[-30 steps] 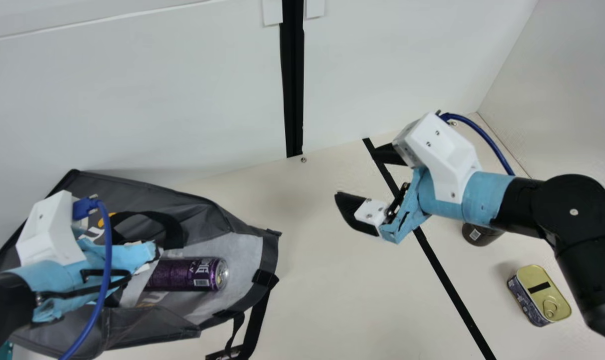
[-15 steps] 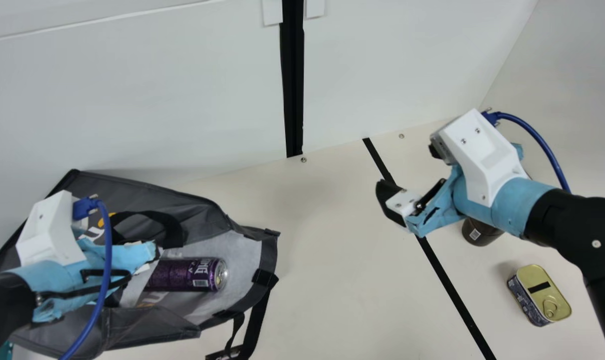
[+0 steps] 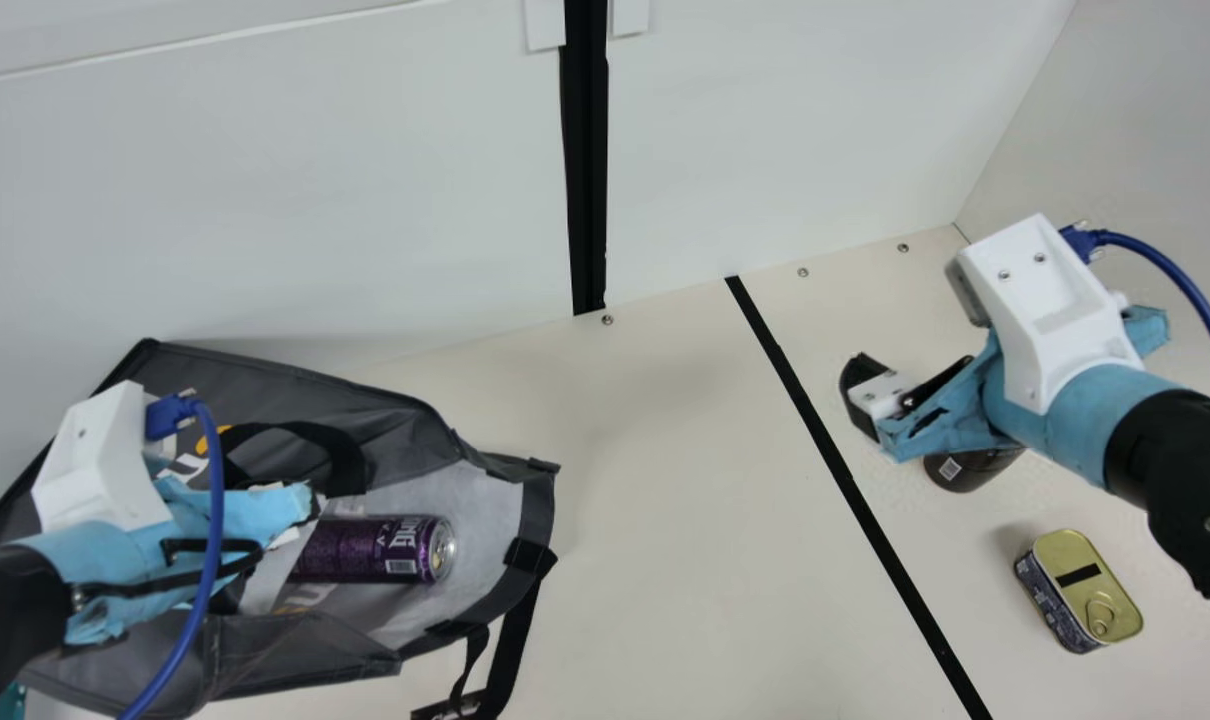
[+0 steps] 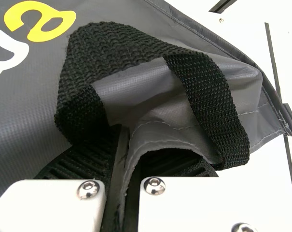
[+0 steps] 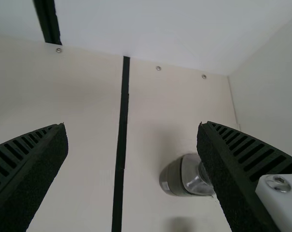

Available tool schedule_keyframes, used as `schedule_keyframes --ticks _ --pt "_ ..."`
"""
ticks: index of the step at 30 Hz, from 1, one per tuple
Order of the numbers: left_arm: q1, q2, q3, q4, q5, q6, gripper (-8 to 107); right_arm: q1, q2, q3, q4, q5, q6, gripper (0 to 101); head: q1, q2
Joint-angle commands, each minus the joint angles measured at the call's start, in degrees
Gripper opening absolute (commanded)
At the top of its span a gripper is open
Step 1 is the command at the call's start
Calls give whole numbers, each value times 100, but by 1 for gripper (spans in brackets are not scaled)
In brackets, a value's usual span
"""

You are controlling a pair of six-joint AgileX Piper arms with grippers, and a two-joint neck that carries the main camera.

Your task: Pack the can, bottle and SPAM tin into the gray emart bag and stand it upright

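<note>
My left gripper [image 3: 235,525] is over the gray emart bag [image 3: 340,365], which lies on its side with its mouth facing right. In the left wrist view, my left gripper [image 4: 124,159] is shut on a fold of the bag [image 4: 34,106] beside a black strap. The purple can [image 3: 370,550] lies inside the bag's mouth. My right gripper [image 3: 950,410], open and holding nothing, hangs above the dark bottle [image 3: 957,470] and partly covers it. From the right wrist, the gripper [image 5: 132,140] stands wide, one finger overlapping the bottle [image 5: 184,176]. The SPAM tin [image 3: 1080,590] is on the table's right side.
A white wall [image 3: 365,200] rises behind the table [image 3: 655,480], and another stands at the right. Black tape [image 3: 870,525] runs across the tabletop between bag and bottle. A loose black strap [image 3: 510,650] trails from the bag.
My right gripper has moved right across the tape line to the bottle, staying open. My left arm, the can and the tin have kept their places.
</note>
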Motion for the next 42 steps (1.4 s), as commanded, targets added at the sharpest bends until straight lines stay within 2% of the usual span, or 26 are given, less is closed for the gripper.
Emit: schedule_keyframes --ticks 1,13,22,29,42 --pt "0 0 0 0 0 0 -8 32 0 -40 -544 91 489 95 -130 -14" --pt "0 0 0 0 0 0 -8 483 -26 -412 -1973 895 1917 95 -130 -14" --pt "0 0 0 0 0 0 -8 881 -73 -738 -2649 1688 2665 95 -130 -14" --pt "0 0 0 0 0 0 -8 1082 -124 -909 -2930 2195 2970 95 -130 -14" --pt "0 0 0 0 0 0 -8 524 -311 -650 -2779 2195 2811 95 -130 -14"
